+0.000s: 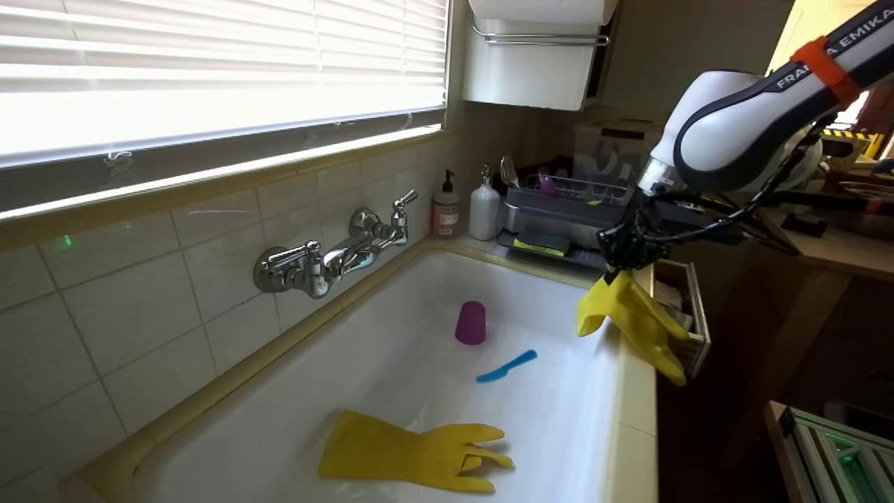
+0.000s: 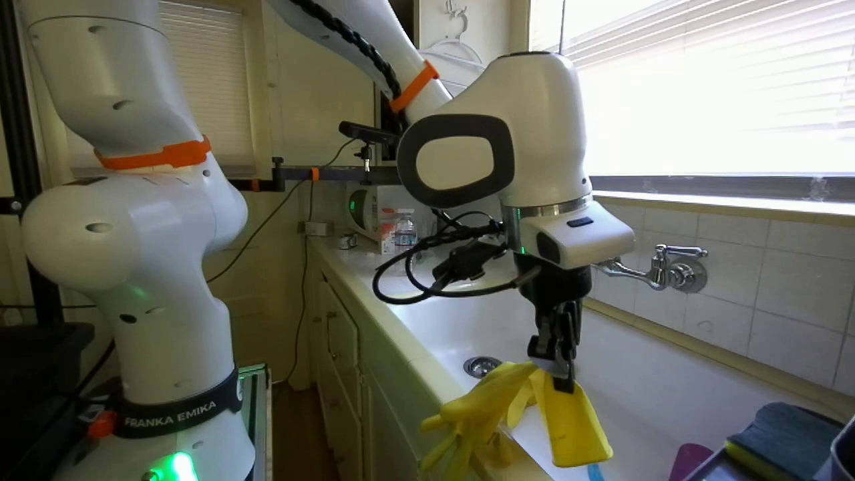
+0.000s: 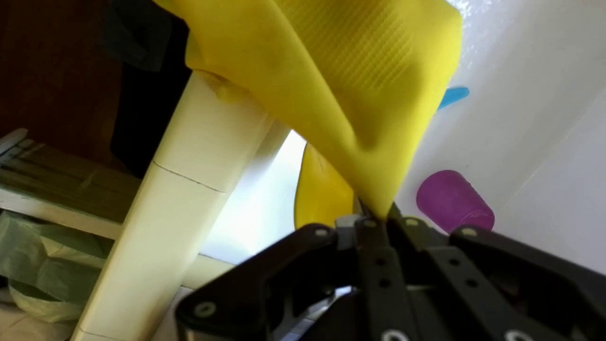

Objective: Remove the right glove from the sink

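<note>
My gripper is shut on a yellow glove, pinching a fold of it. It also shows in an exterior view and in the wrist view. The held glove hangs across the front rim of the sink, its cuff over the basin and its fingers on the outer side. In the wrist view the held glove fills the upper middle. A second yellow glove lies flat on the basin floor; the gripper is well apart from it.
A purple cup and a blue knife lie in the sink. The faucet juts from the tiled wall. Soap bottles and a dish rack stand at the sink's end. An open drawer is beside the held glove.
</note>
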Controlling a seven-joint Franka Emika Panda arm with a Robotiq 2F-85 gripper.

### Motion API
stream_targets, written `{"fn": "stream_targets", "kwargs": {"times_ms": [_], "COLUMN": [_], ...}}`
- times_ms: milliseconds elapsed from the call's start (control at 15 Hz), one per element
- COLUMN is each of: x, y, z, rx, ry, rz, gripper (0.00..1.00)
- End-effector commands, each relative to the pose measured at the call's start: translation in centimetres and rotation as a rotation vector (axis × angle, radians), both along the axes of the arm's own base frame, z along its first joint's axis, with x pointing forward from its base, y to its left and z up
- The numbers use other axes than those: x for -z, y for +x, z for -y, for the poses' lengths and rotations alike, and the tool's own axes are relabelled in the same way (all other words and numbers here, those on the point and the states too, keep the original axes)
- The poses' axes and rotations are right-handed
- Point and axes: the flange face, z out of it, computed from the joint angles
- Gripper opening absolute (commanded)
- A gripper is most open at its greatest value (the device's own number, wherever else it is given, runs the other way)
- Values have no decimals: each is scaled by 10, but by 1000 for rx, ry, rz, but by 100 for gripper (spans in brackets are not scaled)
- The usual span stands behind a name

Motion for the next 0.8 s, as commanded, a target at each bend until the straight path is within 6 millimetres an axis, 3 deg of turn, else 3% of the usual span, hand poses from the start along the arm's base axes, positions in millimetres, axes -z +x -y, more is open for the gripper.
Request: {"fn": "stream_targets", "kwargs": {"times_ms": [0, 733], "x": [14, 50], "y": [-2, -9], "z": [-1, 5], "rx": [0, -13], "ry": [28, 100], "rz": [21, -30], "gripper": [0, 0]}}
